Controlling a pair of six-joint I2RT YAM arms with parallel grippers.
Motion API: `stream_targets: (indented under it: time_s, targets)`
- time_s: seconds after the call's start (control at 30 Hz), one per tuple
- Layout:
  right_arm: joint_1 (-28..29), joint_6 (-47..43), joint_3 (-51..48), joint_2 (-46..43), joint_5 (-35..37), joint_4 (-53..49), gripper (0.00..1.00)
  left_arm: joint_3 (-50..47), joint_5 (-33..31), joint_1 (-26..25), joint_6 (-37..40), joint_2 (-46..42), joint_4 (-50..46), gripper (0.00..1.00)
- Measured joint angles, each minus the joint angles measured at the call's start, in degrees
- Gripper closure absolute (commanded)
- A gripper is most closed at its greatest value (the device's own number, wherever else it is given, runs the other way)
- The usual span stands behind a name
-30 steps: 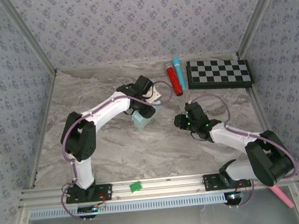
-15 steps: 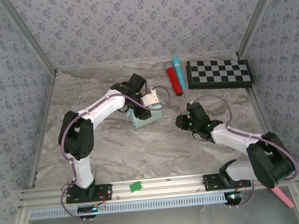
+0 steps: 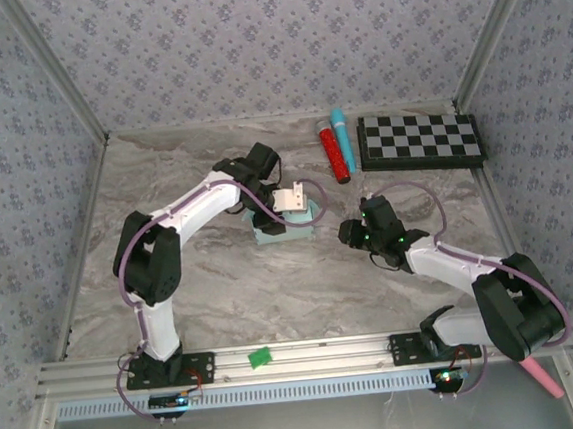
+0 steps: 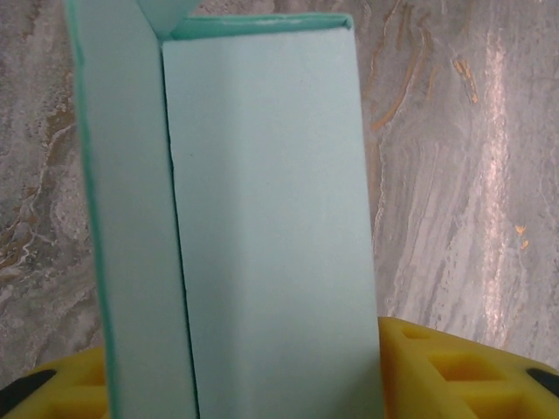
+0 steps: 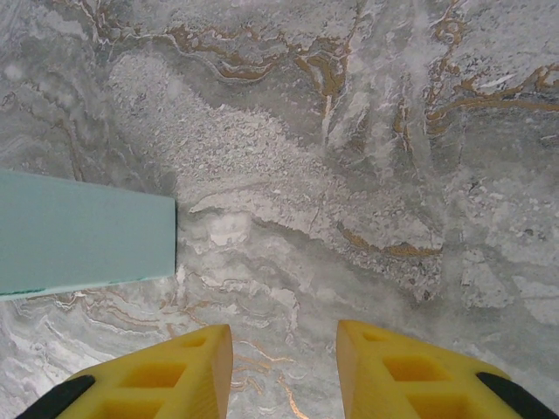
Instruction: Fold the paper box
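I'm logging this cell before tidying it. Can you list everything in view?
box: 1, mint, mid-table, between the left gripper's fingers
checkerboard: 1, black and white, far right of the table
red tube: 1, red, just left of the checkerboard
blue tube: 1, blue, along the red tube's right side
green piece: 1, green, on the front rail
pink stick: 1, pink, near right corner, beyond the rail
table: 1, grey marble
walls: 3, pale floral paper, left, back, right
left gripper: 1, yellow fingers, either side of the box
right gripper: 1, yellow fingers, open, over bare table right of the box
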Motion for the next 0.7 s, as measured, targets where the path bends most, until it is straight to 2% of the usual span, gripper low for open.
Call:
stream_targets:
  time_s: [0.27,0.3,0.37,0.43,0.67,0.7]
  targets:
    - [-0.5,0.0,-0.22,0.0,-0.13,-0.35,0.62,1.42,-0.44,-0.02,3.13,0.68,-1.07,0.37]
    - [-0.55,0.0,-0.28,0.0,-0.13,-0.35,0.62,1.46,-0.44,-0.02,3.26,0.7,-1.07,0.31]
    - [-0.66,0.0,-0.5,0.0,-0.17,-0.37,0.62,1.49,-0.52,-0.02,3.54,0.7,-1.07,0.29]
    - [-0.76,0.0,-0.7,0.0,-0.33,-0.39,0.62,1.49,-0.72,-0.02,3.76,0.7,-1.05,0.13]
    - [-1.36,-0.9,-0.7,0.0,-0.61,-0.44,0.62,2.27,-1.97,-0.76,3.67,0.68,-1.14,0.1]
    - [-1.42,-1.14,-0.68,0.0,-0.79,-0.61,0.61,2.6,-2.12,-0.96,3.45,0.63,-1.11,0.01]
